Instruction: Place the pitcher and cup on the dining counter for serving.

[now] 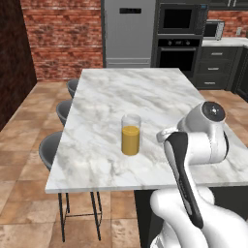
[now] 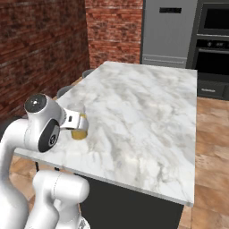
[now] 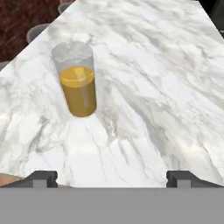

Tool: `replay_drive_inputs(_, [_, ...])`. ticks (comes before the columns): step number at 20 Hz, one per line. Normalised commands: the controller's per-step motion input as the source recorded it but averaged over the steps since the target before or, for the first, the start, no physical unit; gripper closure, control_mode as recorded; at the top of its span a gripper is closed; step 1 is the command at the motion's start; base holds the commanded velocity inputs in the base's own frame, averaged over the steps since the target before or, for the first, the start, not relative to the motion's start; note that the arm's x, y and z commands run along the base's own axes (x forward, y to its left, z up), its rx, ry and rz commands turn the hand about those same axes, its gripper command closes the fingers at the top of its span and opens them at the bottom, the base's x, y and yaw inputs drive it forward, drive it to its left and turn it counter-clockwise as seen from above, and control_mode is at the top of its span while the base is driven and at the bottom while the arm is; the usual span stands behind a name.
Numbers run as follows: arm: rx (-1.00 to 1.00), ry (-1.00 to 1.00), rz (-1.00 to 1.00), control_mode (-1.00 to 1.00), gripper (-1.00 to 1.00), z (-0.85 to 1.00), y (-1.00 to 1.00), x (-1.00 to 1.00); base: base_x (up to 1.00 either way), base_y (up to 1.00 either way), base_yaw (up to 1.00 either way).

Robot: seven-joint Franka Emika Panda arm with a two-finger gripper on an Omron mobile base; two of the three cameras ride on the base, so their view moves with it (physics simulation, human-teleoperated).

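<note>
Though no readable lettering anywhere, pitcher (image 3: 78,79) upright on dining counter (image 3: 157,87), fingers (image 3: 43,178) wide apart, empty.

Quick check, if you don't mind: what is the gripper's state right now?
Gripper: open, holding nothing; the pitcher stands apart on the dining counter.

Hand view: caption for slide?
Pitcher of juice upright on the dining counter, open end effector empty, set back from it.
</note>
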Motion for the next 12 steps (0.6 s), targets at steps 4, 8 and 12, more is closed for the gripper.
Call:
replay_drive_inputs(4, [0.04,0.06,0.01,-1.00,-1.00,0.43,-0.13,-0.79,0.00,0.00,0.00])
replay_drive_inputs(8, [0.02,-0.07,0.00,-1.00,-1.00,0.12,0.00,-0.26,0.00,0.00,0.00])
replay_drive_inputs(12, [0.00,0.00,0.00,-1.00,-1.00,0.00,0.00,-0.01,0.00,0.00,0.00])
